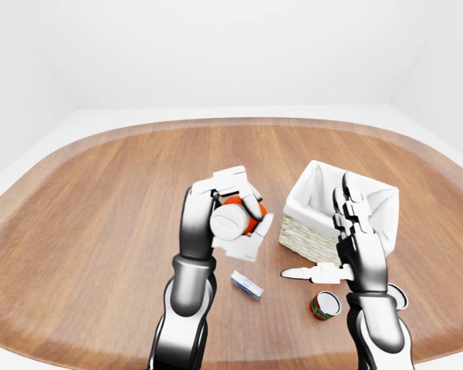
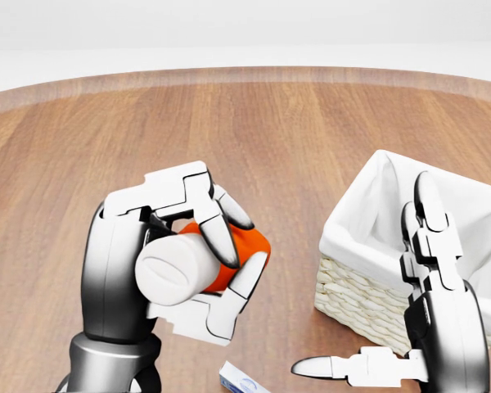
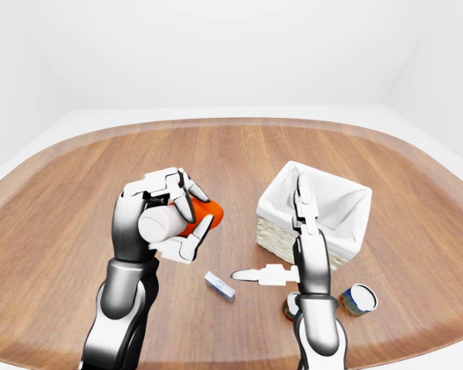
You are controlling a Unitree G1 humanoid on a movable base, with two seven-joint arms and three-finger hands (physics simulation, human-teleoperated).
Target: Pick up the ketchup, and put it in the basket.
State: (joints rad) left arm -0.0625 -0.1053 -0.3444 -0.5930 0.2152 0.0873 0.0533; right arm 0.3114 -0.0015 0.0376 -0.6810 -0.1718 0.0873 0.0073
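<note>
Simulated test room, not a lived-in place: bare white walls (image 1: 216, 46), pale floor (image 3: 77, 119), no furnishings. One rounded wooden table (image 1: 100, 193) carrying a few grocery props: lined wicker basket (image 2: 356, 291), cans (image 3: 359, 299), small box (image 1: 247, 284).

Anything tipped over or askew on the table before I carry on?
Two cans stand upright at the lower right of the right-eye view, near the basket. A small box lies flat between the arms. The ketchup is held tilted in the left hand, cap toward the camera. No spill shows.
</note>
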